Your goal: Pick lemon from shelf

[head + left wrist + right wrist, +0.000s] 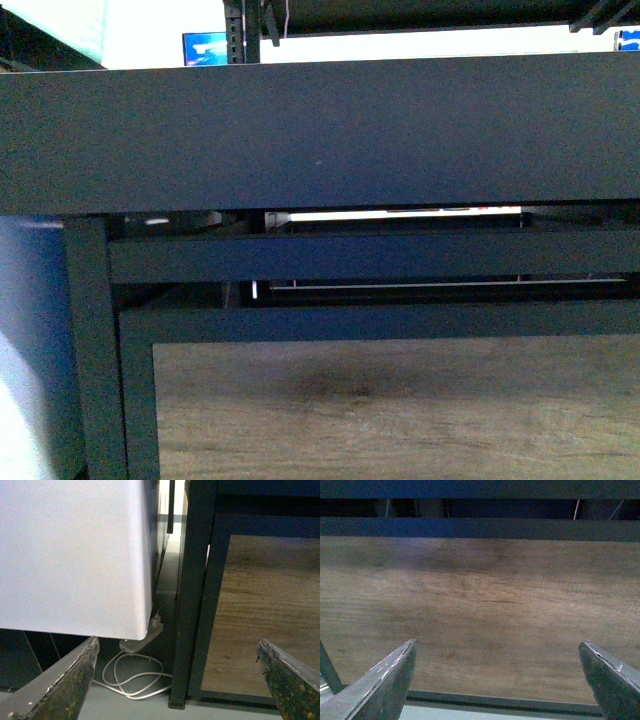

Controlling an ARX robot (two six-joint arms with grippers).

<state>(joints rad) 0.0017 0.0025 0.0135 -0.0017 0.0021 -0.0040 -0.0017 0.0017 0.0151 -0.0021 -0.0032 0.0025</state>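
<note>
Held fingers [65, 685] wide apart on left hand [176, 641] and right hand [497, 642], both empty. Faced the shelf [320, 130] close ahead: right hand before its wood-grain panel [485, 605], left hand near its corner upright [195, 580], beside white box [70, 555] and coiled cable [132, 677]. Could not tell the lemon's place.

In the front view we see 1 blue screen [205, 48] at 11 o'clock. In the left wrist view we see 1 white box [70, 555], 1 power strip [142, 637] just under its corner with a plug in it, and 1 white cable [131, 679] coiled on the grey floor [100, 705] beside the strip.
</note>
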